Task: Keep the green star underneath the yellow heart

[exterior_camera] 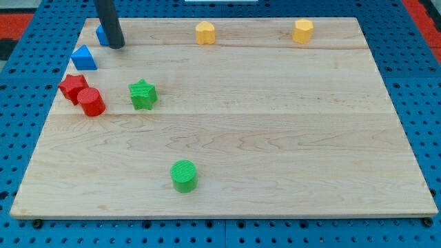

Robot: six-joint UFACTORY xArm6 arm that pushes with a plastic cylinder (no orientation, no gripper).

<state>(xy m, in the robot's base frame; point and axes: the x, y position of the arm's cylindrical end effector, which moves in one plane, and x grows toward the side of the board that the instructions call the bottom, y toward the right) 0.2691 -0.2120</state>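
Eight blocks seen on desk (275, 138). No hand fitted, nothing held; my tip (116, 45) upper left, beside blue block (101, 34). Green star (143, 94) left-centre, yellow heart (204, 32) top. Star likely pushed askew or red blocks (83, 94) clipped.

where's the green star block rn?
The green star block sits on the wooden board's left side, just right of the red cylinder block, up-left of the green cylinder block.
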